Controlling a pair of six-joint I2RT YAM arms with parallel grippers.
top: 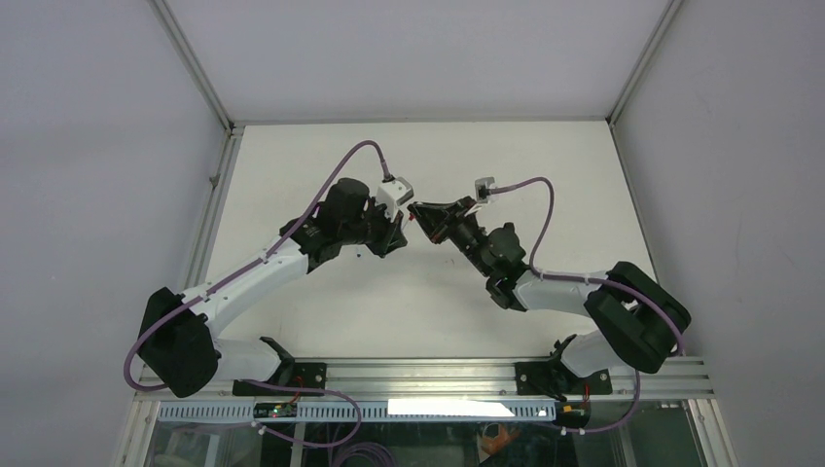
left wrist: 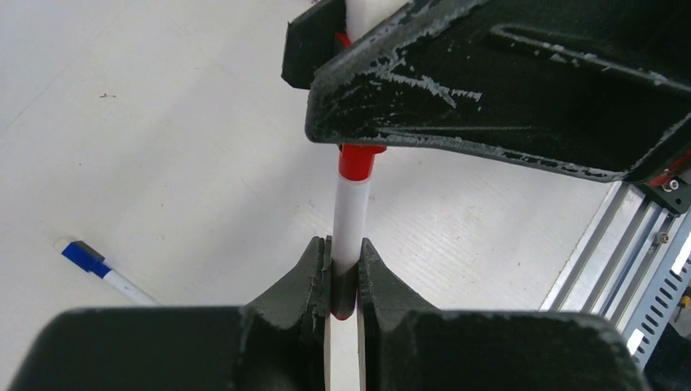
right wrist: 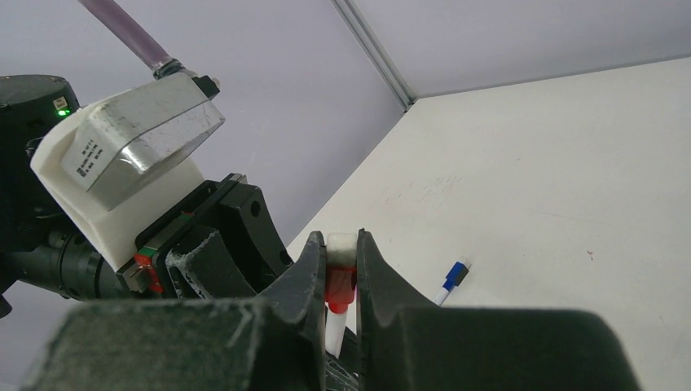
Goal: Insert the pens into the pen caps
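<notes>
**Overview, largest to smallest.** Grey walls [top: 97, 146] enclose a white table [top: 428, 311]. A ribbed aluminium rail [top: 418, 375] runs along the table's near edge, where my two arms are bolted. Both arms reach inward and meet in the air above the middle of the table.

**Left claw.** My left claw [left wrist: 344, 248] is clenched on the red pen [left wrist: 350, 212], pinching the lower part of its slim white barrel between the fingertips. In the left wrist view the pen stands upright, off the table.

**Right claw.** The pen's red collar runs up to my right claw [right wrist: 342, 244], which is clamped on the red cap [right wrist: 340, 289], in line with the barrel. A white stub shows at the cap's outer end; I cannot tell what it belongs to. The fingers hide how far the pen sits in the cap.

**On the table.** The blue pen [left wrist: 106, 270], white with a blue end, lies flat on the table, well apart from both claws.
</notes>
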